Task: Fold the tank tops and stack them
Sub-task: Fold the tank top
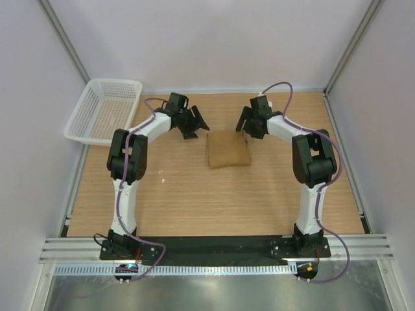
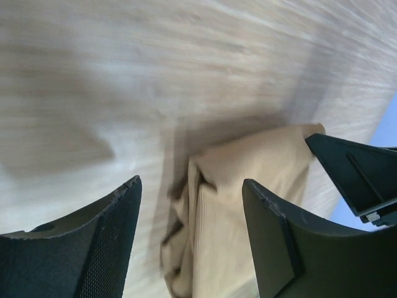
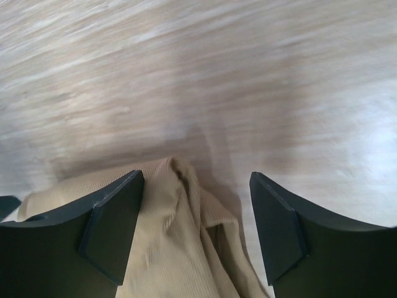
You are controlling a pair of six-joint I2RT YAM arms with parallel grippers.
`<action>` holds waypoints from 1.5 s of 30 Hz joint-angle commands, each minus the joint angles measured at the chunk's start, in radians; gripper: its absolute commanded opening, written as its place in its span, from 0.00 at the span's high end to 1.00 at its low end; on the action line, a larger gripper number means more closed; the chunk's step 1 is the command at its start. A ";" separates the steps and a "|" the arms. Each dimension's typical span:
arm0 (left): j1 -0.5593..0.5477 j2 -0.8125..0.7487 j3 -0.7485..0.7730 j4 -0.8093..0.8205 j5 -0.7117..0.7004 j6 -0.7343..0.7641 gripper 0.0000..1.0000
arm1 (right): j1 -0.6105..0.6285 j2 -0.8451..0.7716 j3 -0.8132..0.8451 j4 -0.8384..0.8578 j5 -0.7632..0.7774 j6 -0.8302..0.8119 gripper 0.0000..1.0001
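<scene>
The tan-brown tank top (image 1: pixel 228 150) lies folded into a small rectangle on the wooden table, between the two arms at the far middle. My left gripper (image 1: pixel 194 123) is open just above its far left corner, and the cloth (image 2: pixel 236 211) shows between the fingers with nothing gripped. My right gripper (image 1: pixel 249 124) is open just above the far right corner. The folded layered edge (image 3: pixel 186 236) shows between its fingers, also not gripped. The right gripper's fingertip (image 2: pixel 353 174) shows at the right of the left wrist view.
A white plastic mesh basket (image 1: pixel 105 110) stands at the far left, partly over the table's edge. The wooden table (image 1: pixel 194 201) runs in front of the top. Grey walls close in the back and both sides.
</scene>
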 commanded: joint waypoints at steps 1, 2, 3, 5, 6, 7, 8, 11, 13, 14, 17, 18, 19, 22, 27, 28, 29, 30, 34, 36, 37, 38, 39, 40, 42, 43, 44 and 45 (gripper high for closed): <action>-0.004 -0.189 -0.058 0.001 -0.025 0.046 0.33 | -0.001 -0.193 -0.062 0.085 0.057 -0.040 0.25; -0.007 -0.215 -0.082 0.007 -0.029 0.044 0.33 | -0.001 -0.229 -0.111 0.094 0.057 -0.046 0.25; -0.017 -0.248 -0.111 0.030 -0.037 0.044 0.33 | -0.002 -0.260 -0.136 0.102 0.059 -0.052 0.25; -0.030 -0.326 -0.201 0.056 -0.046 0.037 0.34 | -0.001 -0.348 -0.203 0.122 0.045 -0.070 0.25; -0.049 -0.344 -0.231 0.082 -0.042 0.031 0.35 | -0.002 -0.376 -0.222 0.132 0.033 -0.075 0.26; -0.059 -0.373 -0.268 0.093 -0.036 0.021 0.38 | -0.002 -0.427 -0.260 0.134 0.003 -0.081 0.27; -0.072 -0.378 -0.282 0.102 -0.029 0.017 0.39 | -0.001 -0.445 -0.277 0.138 -0.016 -0.087 0.28; -0.139 -0.377 -0.302 0.128 -0.005 0.000 0.48 | -0.002 -0.488 -0.331 0.168 -0.189 -0.086 0.49; -0.164 -0.361 -0.305 0.142 0.014 -0.012 0.55 | -0.004 -0.482 -0.341 0.183 -0.301 -0.074 0.68; -0.181 -0.342 -0.307 0.158 0.020 -0.025 0.56 | -0.010 -0.464 -0.345 0.188 -0.343 -0.067 0.73; -0.193 -0.315 -0.337 0.206 0.046 -0.061 0.61 | -0.024 -0.401 -0.361 0.253 -0.505 -0.022 0.88; -0.193 -0.300 -0.351 0.228 0.059 -0.071 0.65 | -0.039 -0.378 -0.371 0.304 -0.548 -0.006 0.92; -0.190 -0.291 -0.365 0.243 0.079 -0.077 0.67 | -0.048 -0.360 -0.398 0.342 -0.593 0.017 0.94; -0.187 -0.283 -0.429 0.288 0.075 -0.080 0.71 | -0.089 -0.283 -0.481 0.442 -0.674 0.077 0.97; -0.187 -0.260 -0.540 0.352 0.069 -0.080 0.75 | -0.137 -0.150 -0.582 0.569 -0.763 0.138 0.99; -0.187 -0.242 -0.540 0.357 0.067 -0.074 0.76 | -0.151 -0.115 -0.601 0.588 -0.775 0.149 0.99; -0.187 -0.236 -0.544 0.360 0.072 -0.069 0.77 | -0.157 -0.110 -0.608 0.618 -0.782 0.157 0.99; -0.187 -0.236 -0.550 0.362 0.069 -0.066 0.78 | -0.157 -0.116 -0.616 0.629 -0.779 0.163 0.99; -0.187 -0.343 -0.566 0.342 -0.002 -0.022 0.75 | -0.160 -0.250 -0.602 0.521 -0.699 0.083 0.99; -0.187 -0.375 -0.546 0.310 -0.028 -0.002 0.71 | -0.159 -0.293 -0.587 0.478 -0.688 0.068 0.98; -0.187 -0.383 -0.520 0.273 -0.031 0.011 0.71 | -0.159 -0.312 -0.581 0.471 -0.696 0.066 0.97; -0.187 -0.395 -0.505 0.261 -0.028 0.012 0.70 | -0.156 -0.330 -0.573 0.465 -0.703 0.063 0.96; -0.187 -0.398 -0.495 0.253 -0.016 0.014 0.70 | -0.152 -0.337 -0.555 0.459 -0.711 0.062 0.95; -0.187 -0.403 -0.483 0.250 -0.008 0.011 0.70 | -0.149 -0.340 -0.544 0.451 -0.711 0.051 0.94; -0.193 -0.409 -0.477 0.254 0.009 0.000 0.70 | -0.143 -0.318 -0.494 0.421 -0.720 0.039 0.94; -0.202 -0.409 -0.474 0.260 0.015 -0.002 0.70 | -0.140 -0.308 -0.475 0.415 -0.742 0.039 0.94; -0.210 -0.404 -0.472 0.265 0.018 -0.006 0.70 | -0.137 -0.273 -0.455 0.407 -0.752 0.042 0.94; -0.216 -0.400 -0.474 0.273 0.024 -0.009 0.70 | -0.131 -0.254 -0.440 0.408 -0.765 0.046 0.94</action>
